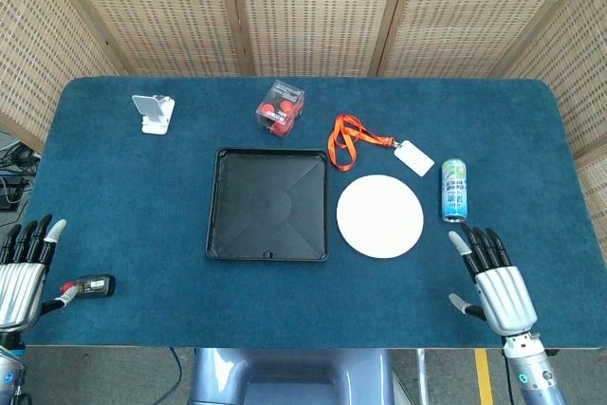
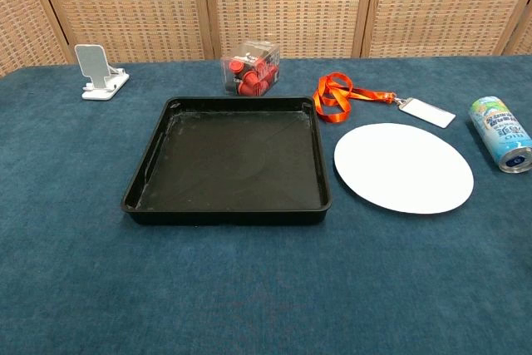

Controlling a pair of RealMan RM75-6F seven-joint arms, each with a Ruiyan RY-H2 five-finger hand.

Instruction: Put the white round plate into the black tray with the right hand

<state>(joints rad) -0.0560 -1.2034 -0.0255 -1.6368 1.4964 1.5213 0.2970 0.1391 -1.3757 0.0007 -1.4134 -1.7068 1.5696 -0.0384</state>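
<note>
To start well, the right hand, empty with fingers spread, should reach for the near rim of the flat white round plate and get fingers under it. The plate lies on the cloth at the hand's ten o'clock, well apart, just beside the square black plastic tray at its three o'clock.

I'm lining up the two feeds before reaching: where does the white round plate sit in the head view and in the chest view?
Head view: white round plate lies right of centre, just right of the black tray.
Chest view: the plate lies at middle right, again just right of the tray.
Shared landmark: the orange lanyard, just beyond the plate in both.
</note>
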